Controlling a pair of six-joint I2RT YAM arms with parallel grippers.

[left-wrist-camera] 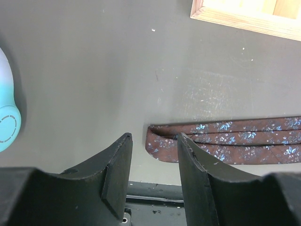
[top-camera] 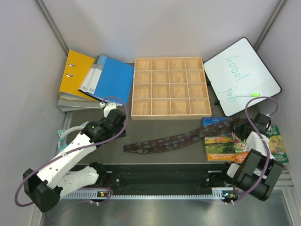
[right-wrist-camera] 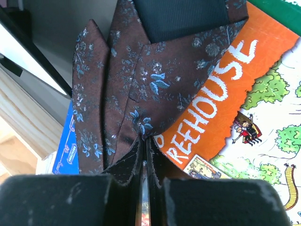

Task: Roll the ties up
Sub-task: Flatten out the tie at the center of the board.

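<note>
One tie (top-camera: 178,139), dark brown with small blue flowers, lies stretched flat across the table from lower left to upper right. Its folded middle (left-wrist-camera: 162,141) lies just beyond my left gripper (left-wrist-camera: 154,140), which hovers open with nothing between its fingers. In the top view the left gripper (top-camera: 118,131) is above and left of that fold. The tie's wide pointed end (right-wrist-camera: 141,84) rests on the picture books. My right gripper (right-wrist-camera: 144,141) is shut on the edge of this wide end, with fabric pinched between the fingertips; in the top view the right gripper (top-camera: 244,128) is at the tie's right end.
A wooden compartment tray (top-camera: 168,87) stands at the back middle. A yellow binder (top-camera: 75,75) and a blue folder (top-camera: 110,77) lie back left. A whiteboard (top-camera: 242,75) with a green marker (top-camera: 248,94) leans back right. Picture books (top-camera: 220,141) lie under the tie's right end. A teal-white object (left-wrist-camera: 7,113) lies left.
</note>
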